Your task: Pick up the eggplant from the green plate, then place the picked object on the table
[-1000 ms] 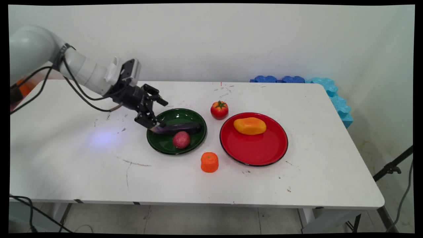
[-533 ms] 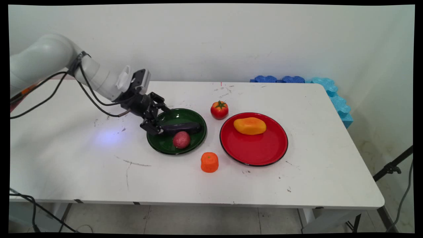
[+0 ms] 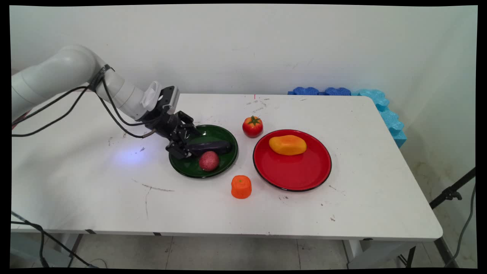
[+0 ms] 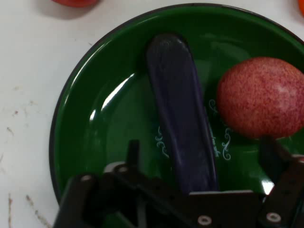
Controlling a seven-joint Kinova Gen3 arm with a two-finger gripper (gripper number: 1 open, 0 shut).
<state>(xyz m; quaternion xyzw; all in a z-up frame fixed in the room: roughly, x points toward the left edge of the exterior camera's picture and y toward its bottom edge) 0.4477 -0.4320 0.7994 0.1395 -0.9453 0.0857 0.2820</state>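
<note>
A dark purple eggplant [image 3: 213,146] [image 4: 180,118] lies across the green plate [image 3: 207,133] [image 4: 104,118]. Beside it rests a round, red-speckled fruit [image 3: 209,160] [image 4: 261,97]. My gripper [image 3: 185,146] [image 4: 199,152] is low over the plate's left side and open. Its two fingers straddle the eggplant's near end, one on each side with a gap. The right finger stands close to the speckled fruit. The linkage hides the eggplant's near tip.
A tomato [image 3: 252,126] stands just beyond the green plate. To the right, a red plate [image 3: 296,171] holds a yellow-orange mango [image 3: 287,145]. An orange carrot piece [image 3: 241,187] stands in front, between the plates. Blue foam blocks [image 3: 380,102] line the table's far right corner.
My gripper has moved down over the eggplant's left end. The eggplant and the other things have stayed in place.
</note>
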